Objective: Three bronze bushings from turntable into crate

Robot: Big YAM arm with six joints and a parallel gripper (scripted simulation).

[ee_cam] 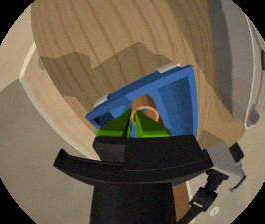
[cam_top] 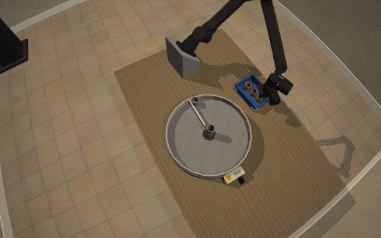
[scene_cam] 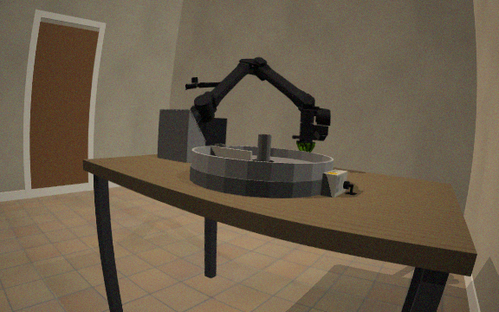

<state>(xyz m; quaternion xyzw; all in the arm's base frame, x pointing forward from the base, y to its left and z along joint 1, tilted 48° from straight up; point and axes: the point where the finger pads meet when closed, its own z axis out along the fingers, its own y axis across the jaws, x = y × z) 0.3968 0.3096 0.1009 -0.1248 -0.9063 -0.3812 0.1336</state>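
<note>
The blue crate (cam_top: 241,94) (ee_cam: 193,100) holds two bronze bushings (cam_top: 247,86) standing in a row. My gripper (cam_top: 265,96) (scene_cam: 306,150) (ee_cam: 133,111) is low over the crate. Its green fingers are shut on the wall of a third bronze bushing (cam_top: 258,98) (ee_cam: 156,118), which is upright inside the crate; whether it touches the crate floor is hidden. The grey turntable (cam_top: 250,133) (scene_cam: 260,175) holds one dark grey bushing (cam_top: 194,100) by its rim, beside the outer end of the pale bar. No bronze bushing shows on the turntable.
A pale bar (cam_top: 197,112) (scene_cam: 232,152) runs from near the rim towards the turntable's upright centre post (cam_top: 210,129) (scene_cam: 264,147). A white box (cam_top: 234,175) (scene_cam: 336,183) with a yellow label sits at the turntable's outer side. The arm's grey base block (cam_top: 182,61) (scene_cam: 175,134) stands on the table.
</note>
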